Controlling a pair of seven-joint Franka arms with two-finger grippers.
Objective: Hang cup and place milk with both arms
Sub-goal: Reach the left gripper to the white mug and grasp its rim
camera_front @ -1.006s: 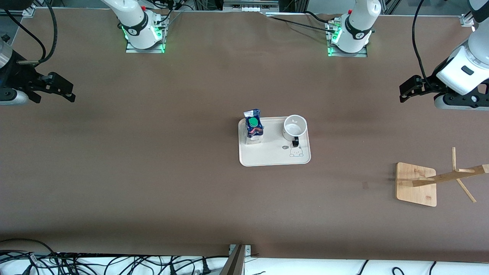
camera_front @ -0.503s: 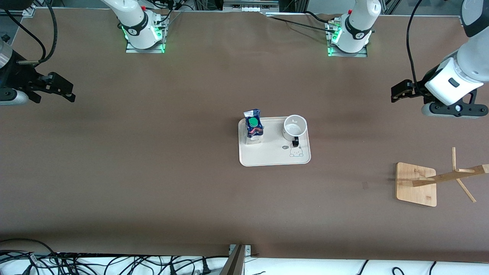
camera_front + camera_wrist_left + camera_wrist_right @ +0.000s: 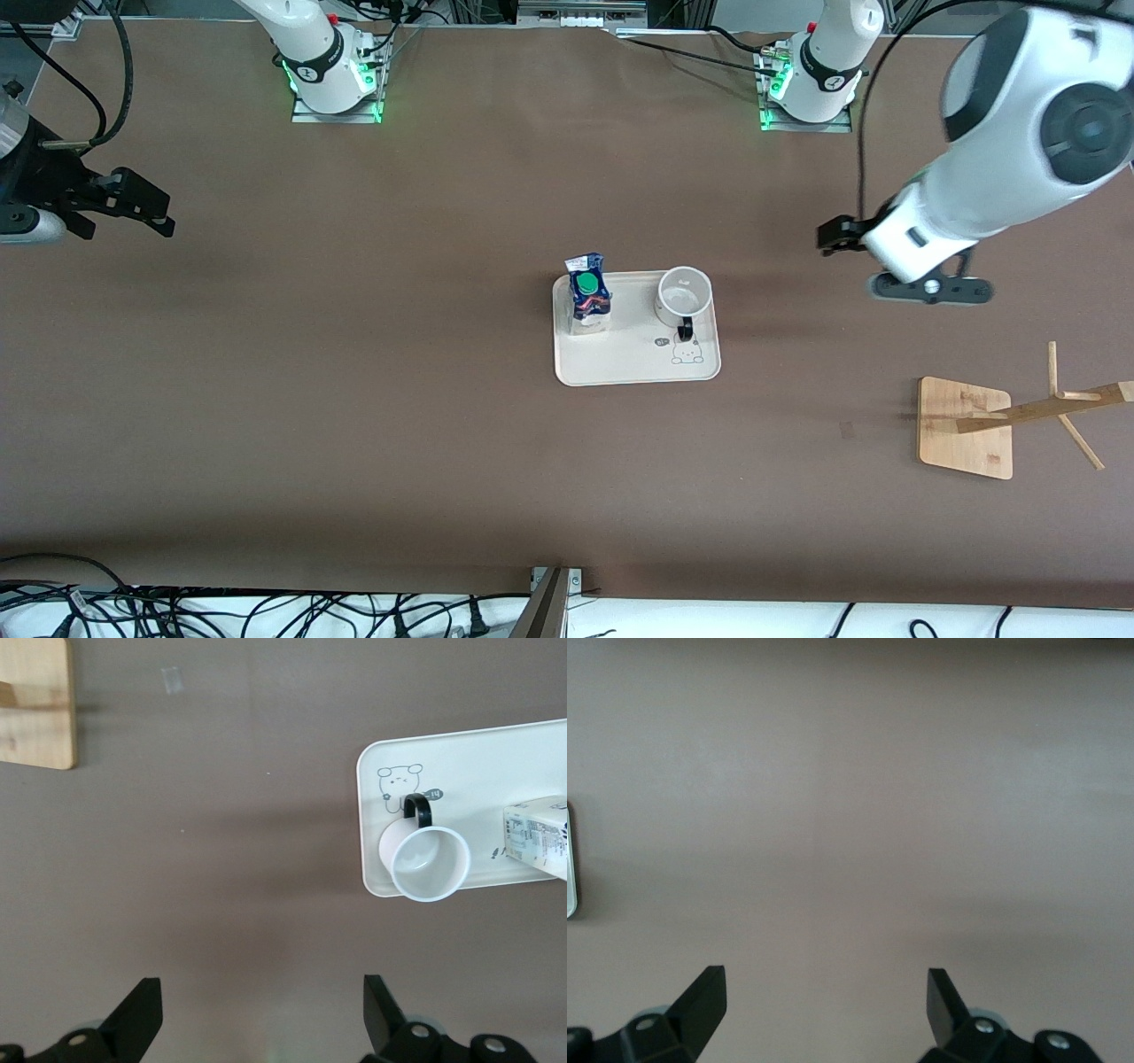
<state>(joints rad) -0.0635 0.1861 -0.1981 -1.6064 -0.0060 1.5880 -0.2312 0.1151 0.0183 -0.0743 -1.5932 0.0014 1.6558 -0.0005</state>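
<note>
Here, we start from the cup: it stands upright on the cream tray in the middle of the worktop, toward the left arm's end of the tray, its black handle pointing at six o'clock, toward the front camera. Beside it on the same tray, at the cup's nine o'clock in the front view, stands the milk, upright, green cap up. Nothing is touching either one.

Our left pincer hangs over bare worktop at roughly three o'clock from the cup, fingers spread wide and holding nothing. For the approach we judge it best to come down over the handle side, line the fingers across the rim or handle, and close only once centred, so the cup does not tip against the tray lip. The wooden rack waits at about four o'clock from the tray.

Our right pincer waits over the worktop's right-arm end, wide open and empty.
</note>
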